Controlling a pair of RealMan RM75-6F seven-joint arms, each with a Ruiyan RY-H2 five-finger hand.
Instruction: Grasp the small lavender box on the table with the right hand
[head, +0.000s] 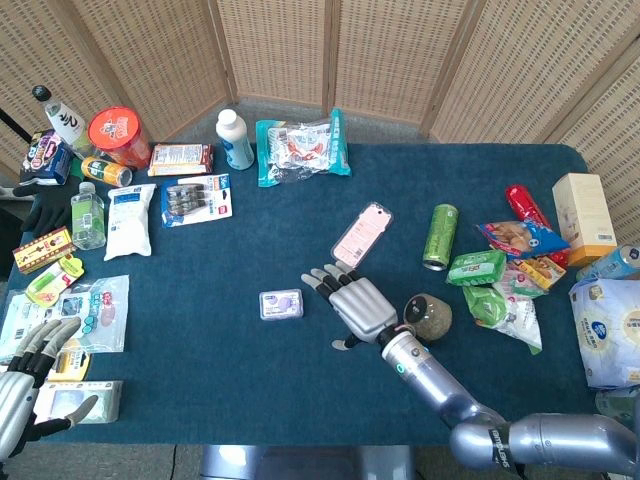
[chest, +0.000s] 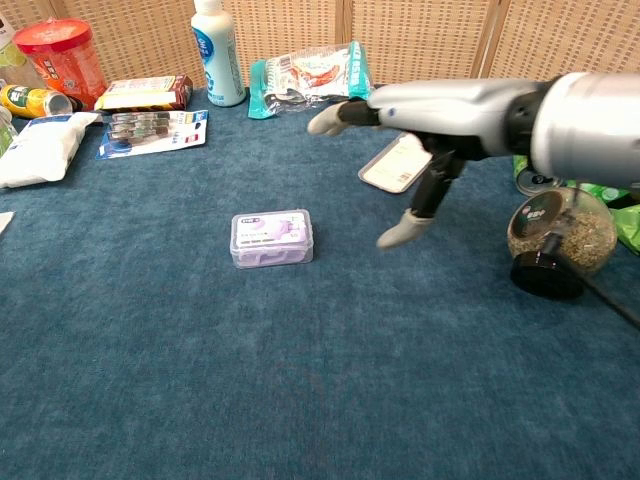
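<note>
Right hand spread beside the small lavender box, not touching it.
At the desk's (head: 250, 390) near left corner the left hand (head: 25, 385) hovers, fingers apart, empty. Mid-desk, the small lavender plastic box (head: 281, 304) lies flat; just right, the right hand (head: 357, 304) hovers, fingers (chest: 330, 118) spread, holding nothing. Beyond lies a pink phone case (head: 361, 235).

desk (head: 250, 370): blue cloth | lavender box (head: 281, 304) centre | phone case (head: 361, 235) | green can (head: 439, 236) | jar (head: 428, 316) on its side
</note>
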